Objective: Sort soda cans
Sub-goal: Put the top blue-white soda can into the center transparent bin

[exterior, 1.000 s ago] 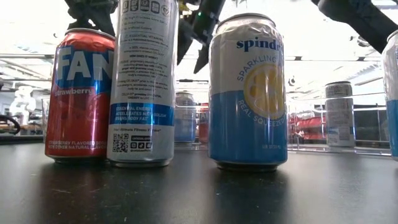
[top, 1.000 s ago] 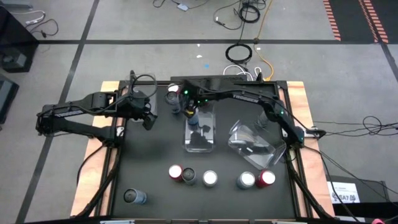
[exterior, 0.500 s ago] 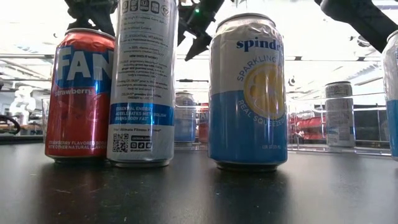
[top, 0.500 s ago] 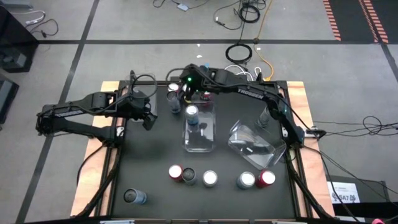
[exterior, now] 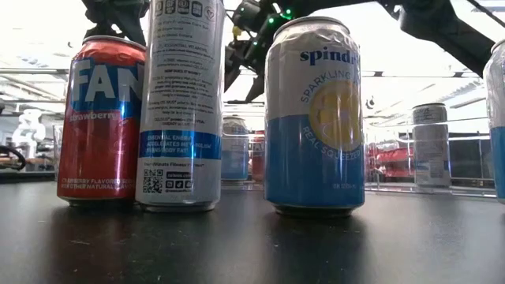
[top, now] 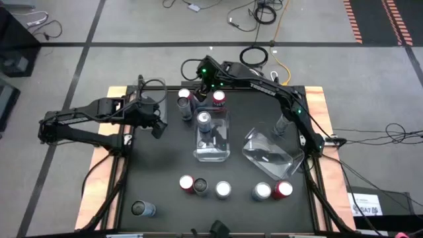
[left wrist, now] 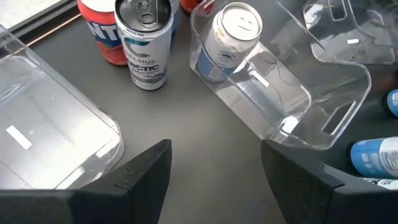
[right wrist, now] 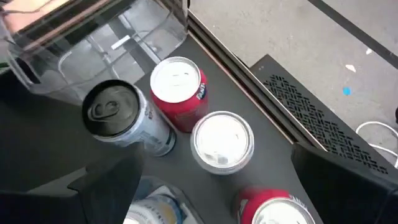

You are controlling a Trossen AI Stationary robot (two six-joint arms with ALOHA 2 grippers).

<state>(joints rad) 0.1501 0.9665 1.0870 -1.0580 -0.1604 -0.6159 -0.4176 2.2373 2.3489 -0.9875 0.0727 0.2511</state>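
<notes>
Two arms over a black table [top: 165, 165], cans scattered in groups. High view: right gripper [top: 203, 82] reaches to the far edge, above a cluster of cans there, a red can [top: 218, 98] just beside it, a dark-topped can [top: 184, 104] and others near; fingers hidden from above. Right wrist view fills that in: its fingers [right wrist: 106, 183] are spread wide, nothing between them, hovering over a red can with silver top [right wrist: 178, 92], a dark-lidded slim can [right wrist: 121, 121] touching or just beside it, a silver-topped can [right wrist: 222, 140], and another red can [right wrist: 273, 208] at the frame edge. Left gripper [top: 157, 125] sits at the table's left side near a clear bin [top: 142, 99]; left wrist view shows its fingers [left wrist: 146, 171] apart, empty, table surface between them. Same view shows a blue-silver can [left wrist: 231, 34] standing upright inside the middle clear bin [left wrist: 280, 106], and a slim grey-white can [left wrist: 144, 40] outside it, beside a red can [left wrist: 99, 31]; the high view only gives that binned can as a silver top [top: 204, 119]. A third, tilted bin [top: 268, 153] lies to the right, only clear in the high view. Near row, high view: red can [top: 187, 183], dark can [top: 201, 187], silver-topped can [top: 223, 190], another silver-topped can [top: 262, 192], another red can [top: 283, 189], plus a lone can [top: 142, 209] at the near left corner. Low view shows labels: a red strawberry can [exterior: 101, 118], a tall white slim can [exterior: 181, 102], a blue-and-white sparkling can [exterior: 316, 118], with the right gripper's fingers visible above and behind them.
</notes>
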